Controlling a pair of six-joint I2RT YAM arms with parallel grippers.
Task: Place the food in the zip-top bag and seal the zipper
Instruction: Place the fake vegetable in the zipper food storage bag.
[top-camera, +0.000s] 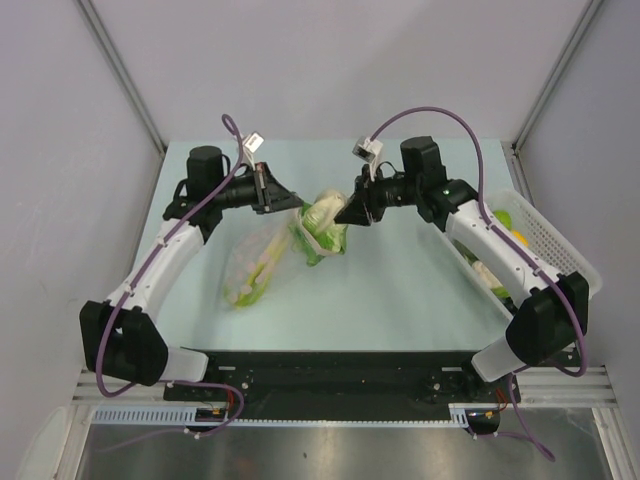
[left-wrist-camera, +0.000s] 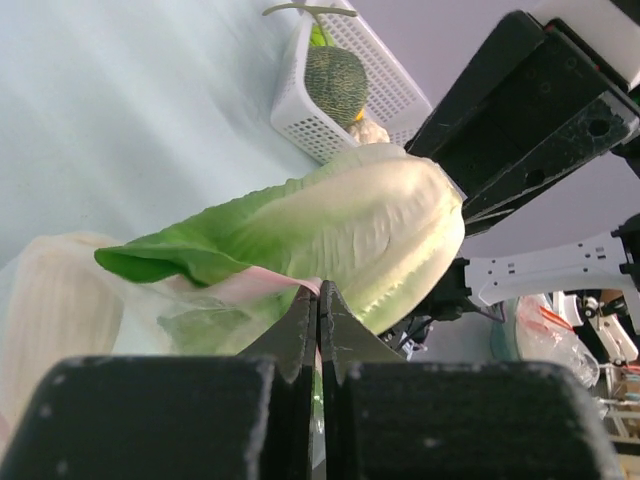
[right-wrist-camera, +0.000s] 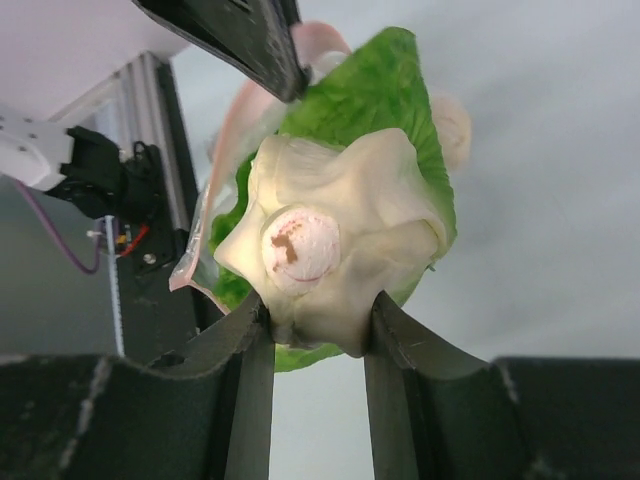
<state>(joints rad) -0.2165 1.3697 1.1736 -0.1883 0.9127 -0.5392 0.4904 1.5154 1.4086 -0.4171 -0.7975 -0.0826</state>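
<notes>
The loading step is in hand. The left gripper (left-wrist-camera: 318, 305), clenched tight, pinches the pink-red zipper strip (left-wrist-camera: 262, 284) and lifts the mouth of the crinkly clear plastic zip-top bag (top-camera: 252, 268), which lies mid-table with a few pieces inside. The right gripper (right-wrist-camera: 315, 315) grasps the white-and-green toy cabbage (right-wrist-camera: 335, 235) by its stem end, its leaves at the opening. Next, I reckon, it must push the cabbage deeper, let go, then fetch more from the white latticed basket (top-camera: 548, 232).

No legible writing anywhere.
Two small white tags (top-camera: 252, 142) are too small to read; the basket (top-camera: 548, 232) and bag (top-camera: 250, 268) carry no readable marks.
</notes>
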